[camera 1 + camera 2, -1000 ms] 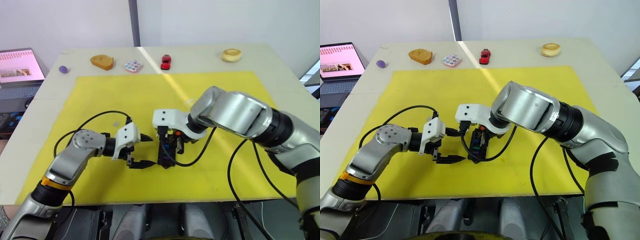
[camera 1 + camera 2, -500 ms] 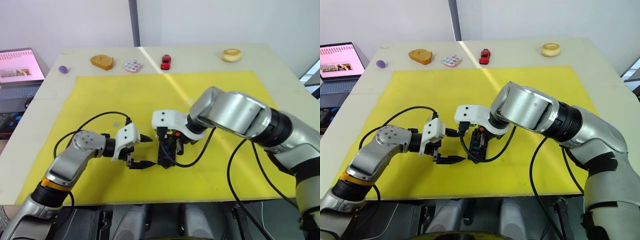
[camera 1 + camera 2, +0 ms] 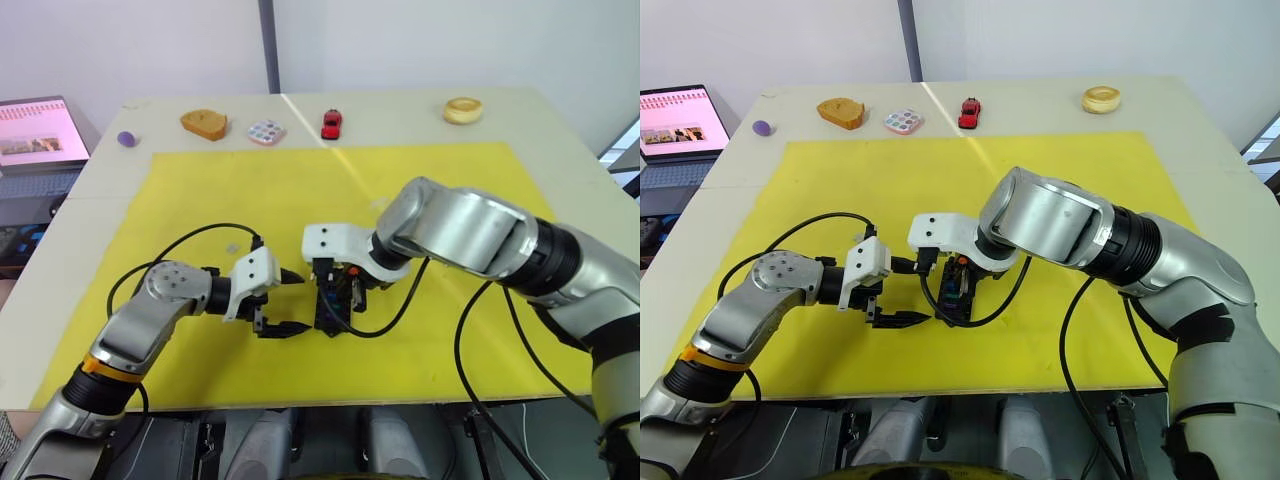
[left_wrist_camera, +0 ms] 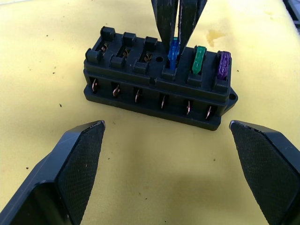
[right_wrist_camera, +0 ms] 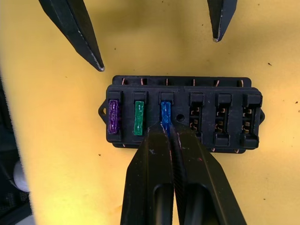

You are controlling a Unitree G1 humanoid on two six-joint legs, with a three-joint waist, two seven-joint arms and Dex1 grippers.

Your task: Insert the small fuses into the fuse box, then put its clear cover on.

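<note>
Sitting low and centre in the right eye frame on the yellow mat (image 3: 1060,170), the fuse box (image 3: 952,292), black, with a single row of slots. Seated in one row: a purple fuse (image 5: 114,116) in the end slot, a green fuse (image 5: 139,118) next to it, and a blue fuse (image 5: 165,113) third along; three slots beyond those bare, showing metal contacts. Pinching the blue fuse from above, the right gripper (image 5: 169,132), fingers pressed together on the fuse's edge, reaching down from the upper middle of the left wrist frame. Hovering just beside the box, left of it in the head views, the left gripper (image 3: 902,291), fingers (image 4: 77,159) spread wide apart and touching nothing, box lying between and beyond the tips. Along the far table edge at the top of the frame: a bread slice (image 3: 841,111), a pastel tile (image 3: 903,121), a red toy car (image 3: 969,112), a ring-shaped pastry (image 3: 1101,99), a purple ball (image 3: 762,127). At upper left, a laptop screen (image 3: 670,118).
</note>
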